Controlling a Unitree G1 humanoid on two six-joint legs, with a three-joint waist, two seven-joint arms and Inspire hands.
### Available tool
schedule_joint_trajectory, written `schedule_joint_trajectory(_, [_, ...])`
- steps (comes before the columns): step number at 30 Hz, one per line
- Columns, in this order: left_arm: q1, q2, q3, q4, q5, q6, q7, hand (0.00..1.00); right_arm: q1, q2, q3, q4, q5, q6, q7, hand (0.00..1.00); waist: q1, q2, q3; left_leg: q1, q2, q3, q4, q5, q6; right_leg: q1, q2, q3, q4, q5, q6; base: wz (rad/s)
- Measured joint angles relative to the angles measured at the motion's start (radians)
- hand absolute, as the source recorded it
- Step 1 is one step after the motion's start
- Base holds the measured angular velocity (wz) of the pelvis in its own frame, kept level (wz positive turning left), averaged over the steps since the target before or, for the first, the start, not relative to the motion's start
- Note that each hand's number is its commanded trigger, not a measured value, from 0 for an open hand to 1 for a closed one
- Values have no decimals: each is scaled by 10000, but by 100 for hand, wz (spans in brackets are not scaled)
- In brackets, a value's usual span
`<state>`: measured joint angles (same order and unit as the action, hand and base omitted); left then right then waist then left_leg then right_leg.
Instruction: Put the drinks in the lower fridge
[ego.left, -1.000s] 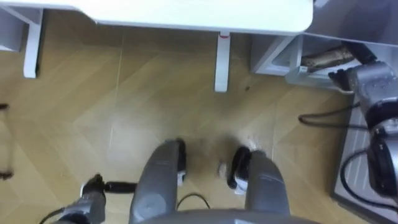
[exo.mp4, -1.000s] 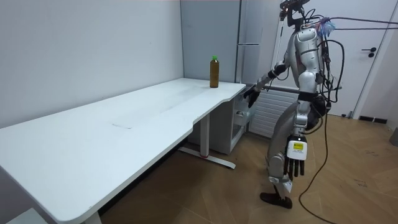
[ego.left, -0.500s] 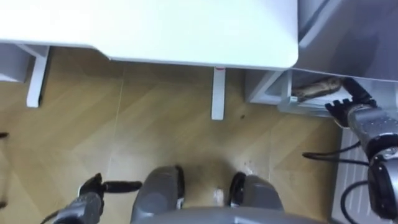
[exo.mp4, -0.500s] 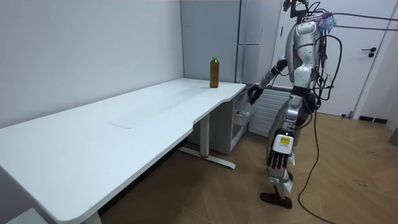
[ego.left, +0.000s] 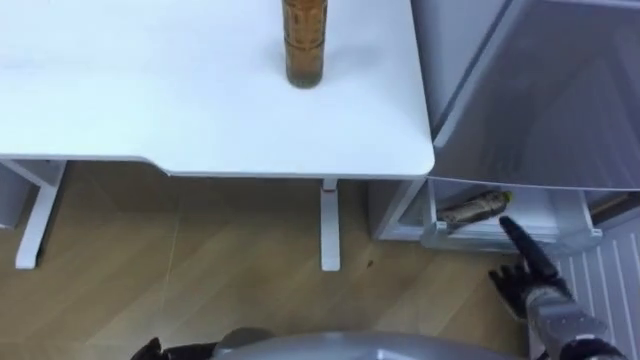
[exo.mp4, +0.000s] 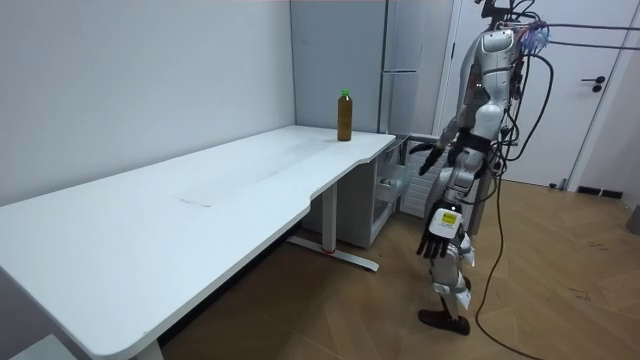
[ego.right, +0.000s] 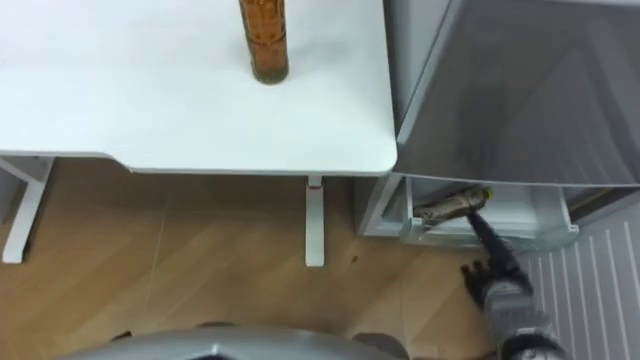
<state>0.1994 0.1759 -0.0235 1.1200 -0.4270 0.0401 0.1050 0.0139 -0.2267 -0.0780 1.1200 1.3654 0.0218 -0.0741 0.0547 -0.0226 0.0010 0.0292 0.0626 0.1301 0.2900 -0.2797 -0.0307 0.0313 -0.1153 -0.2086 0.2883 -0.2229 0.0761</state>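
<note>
No writing can be read anywhere. The bottle (ego.left: 304, 45) standing near the table's (ego.left: 150, 110) right edge shows a brown, banded side, and any print on it is too small to make out.

A long white table (ego.left: 150, 110) on white legs (ego.left: 329, 225) over a herringbone wood floor (ego.left: 200, 270), a white door (exo.mp4: 600, 90) beyond.

White table (exo.mp4: 150, 225) occupies the lower left of the room view, against a pale grey wall (exo.mp4: 140, 70). Herringbone wood floor (exo.mp4: 570, 290) at lower right. White door (exo.mp4: 615, 120) at the far right edge.
</note>
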Motion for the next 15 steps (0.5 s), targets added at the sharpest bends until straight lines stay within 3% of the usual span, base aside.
schedule_joint_trajectory(3, [144, -50, 68, -11, 118, -3, -1, 0, 237, 81, 1, 75, -657, 13, 80, 0, -124, 48, 37, 110, -2, -16, -68, 1, 1, 205, 14, -62, -194, 54, 20, 3])
schedule_joint_trajectory(10, [566, -236, 795, -20, 755, -22, 308, 0, 905, 411, -35, 433, -2737, 17, 234, 0, -365, 85, 37, 565, -41, -47, -375, 16, -12, 715, 63, -140, -684, 125, 73, 0])
schedule_joint_trajectory(15, [611, -325, 980, -15, 758, -36, 393, 0, 1079, 553, 17, 828, -6017, 18, 98, 0, -543, 106, 57, 701, -65, -147, -458, 17, -12, 952, 57, -316, -849, 129, 82, 5])
